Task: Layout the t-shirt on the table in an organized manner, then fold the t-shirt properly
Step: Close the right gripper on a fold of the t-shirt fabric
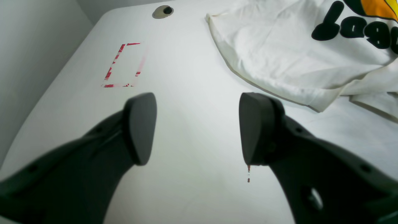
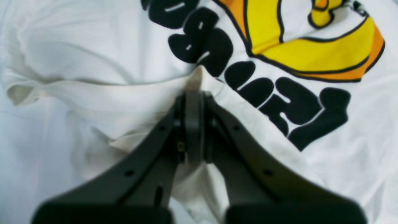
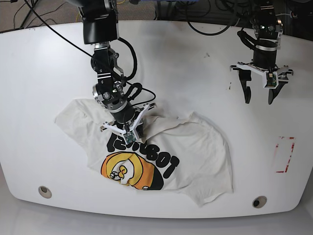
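Two pincers: right gripper (image 2: 193,93) clamped on a fold of one rumpled white cotton t-shirt (image 3: 195,147) near the middle of one glossy white table (image 3: 186,58), left gripper (image 1: 196,127) spread wide, empty; two round metal grommets (image 3: 259,201).

Grey wall (image 1: 37,46), cables (image 3: 205,14) behind

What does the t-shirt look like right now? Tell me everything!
The t-shirt is white, soft-looking cloth with a round orange-yellow cartoon picture and fat black letters. It lies crumpled and wrinkled on the white table, not spread flat, with one sleeve sticking out to the side. The right gripper is shut on a pinched-up fold of cloth beside the letters. The left gripper is open and apart from it.
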Controlling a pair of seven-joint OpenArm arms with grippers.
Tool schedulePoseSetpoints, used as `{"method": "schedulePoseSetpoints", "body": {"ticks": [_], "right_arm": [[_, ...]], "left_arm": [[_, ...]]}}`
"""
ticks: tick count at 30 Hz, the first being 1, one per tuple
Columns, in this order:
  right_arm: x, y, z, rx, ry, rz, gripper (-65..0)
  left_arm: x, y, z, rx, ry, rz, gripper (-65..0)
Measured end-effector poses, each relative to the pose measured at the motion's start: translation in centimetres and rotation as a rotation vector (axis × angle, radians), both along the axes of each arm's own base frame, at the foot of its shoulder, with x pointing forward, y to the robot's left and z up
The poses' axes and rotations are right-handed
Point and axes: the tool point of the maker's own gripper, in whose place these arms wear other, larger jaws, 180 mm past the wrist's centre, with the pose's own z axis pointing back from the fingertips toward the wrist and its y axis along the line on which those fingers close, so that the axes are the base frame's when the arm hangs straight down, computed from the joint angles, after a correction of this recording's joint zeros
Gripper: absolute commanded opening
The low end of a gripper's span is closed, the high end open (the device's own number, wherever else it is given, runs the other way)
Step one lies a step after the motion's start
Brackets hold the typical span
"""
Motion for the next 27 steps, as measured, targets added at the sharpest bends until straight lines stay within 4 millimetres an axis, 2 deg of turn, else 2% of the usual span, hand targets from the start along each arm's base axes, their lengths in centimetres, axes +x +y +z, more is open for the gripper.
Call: {"method": "schedulePoseSetpoints", "body": {"ticks": [9, 14, 22, 24, 27], "right_arm": [[-0.9, 0.0, 2.7, 0.0, -0.074, 0.0, -65.0], [-1.7, -0.1, 3.5, -0.006, -0.08, -0.002, -65.0], [-2.5, 0.0, 1.5, -0.014, -0.021, 0.001, -63.3], [-2.7, 0.0, 0.7, -0.016, 0.002, 0.001, -59.3], [-3.1, -0.1, -0.7, -0.02, 0.041, 0.0, -48.7]], "left_arm": [[0.0, 0.0, 0.0, 0.0, 0.0, 0.0, -27.1], [0.0, 0.0, 0.0, -0.002, 0.001, 0.001, -27.1], [0.0, 0.0, -0.1, -0.002, 0.001, 0.001, -27.1], [0.0, 0.0, -0.1, -0.002, 0.001, 0.001, -27.1], [-0.1, 0.0, -0.1, -0.002, 0.005, 0.001, -27.1]]}}
